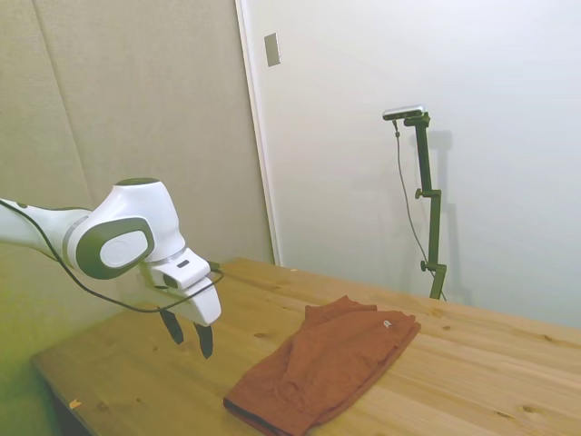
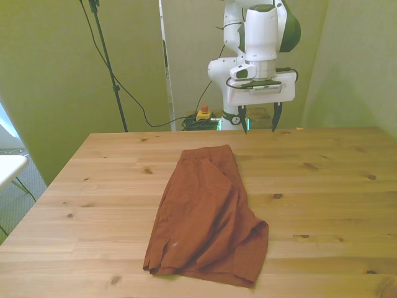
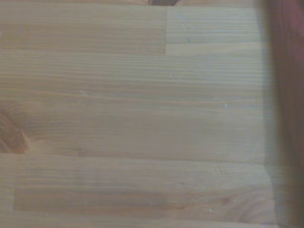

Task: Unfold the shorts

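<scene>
The shorts (image 2: pixel 208 214) lie folded on the wooden table (image 2: pixel 322 186), a long rust-red bundle near the middle of the board. In the front view the long axis runs from the far end, just left of the table's centre line, toward the near edge, widening as it comes; the narrower far end points roughly toward the robot's side and the broad end, with loose layered hems, sits close to the near edge. In the side view a dark edge shows at the end nearer the camera and a small white tag (image 1: pixel 388 324) at the other. One layer appears doubled over another along the length, with the fold seemingly on the front view's right, though I cannot tell that for certain. The gripper (image 2: pixel 259 121) hangs above the far part of the table, clear of the cloth and well apart from it, its two dark fingers spread and holding nothing. The wrist view shows mostly bare planks with only a blurred strip of the red fabric (image 3: pixel 287 95) along one margin, so the tool is not yet over the garment. The step in hand is the approach, I judge. To do it well, the fingers should descend on a free edge of the top layer only, pinch just that layer, lift a little and carry it across the fold line sideways, not along the length, so the lower layer stays flat.
</scene>
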Robot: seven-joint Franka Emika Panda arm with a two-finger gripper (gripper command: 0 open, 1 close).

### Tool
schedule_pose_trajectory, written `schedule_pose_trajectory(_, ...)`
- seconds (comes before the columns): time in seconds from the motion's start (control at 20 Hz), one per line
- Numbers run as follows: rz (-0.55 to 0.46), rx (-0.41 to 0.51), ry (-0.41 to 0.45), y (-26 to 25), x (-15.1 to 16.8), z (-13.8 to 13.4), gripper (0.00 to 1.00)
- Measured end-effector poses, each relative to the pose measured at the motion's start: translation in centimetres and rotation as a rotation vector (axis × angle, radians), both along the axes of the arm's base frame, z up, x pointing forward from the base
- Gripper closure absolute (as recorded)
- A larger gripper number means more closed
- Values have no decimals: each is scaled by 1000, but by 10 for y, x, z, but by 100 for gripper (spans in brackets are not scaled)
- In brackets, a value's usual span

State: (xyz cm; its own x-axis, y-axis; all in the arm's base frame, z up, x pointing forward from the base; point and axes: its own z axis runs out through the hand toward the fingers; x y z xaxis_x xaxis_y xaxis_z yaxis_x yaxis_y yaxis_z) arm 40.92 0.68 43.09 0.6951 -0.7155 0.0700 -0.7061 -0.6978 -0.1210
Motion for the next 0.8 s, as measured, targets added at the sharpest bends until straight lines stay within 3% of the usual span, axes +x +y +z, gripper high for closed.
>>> schedule_pose_trajectory(0.25,-58,24,16,-39,4,0,0)
schedule_pose_trajectory(0.6,-188,121,30,-207,-10,17,0)
schedule_pose_trajectory(0.8,-256,245,42,-306,-35,-11,0)
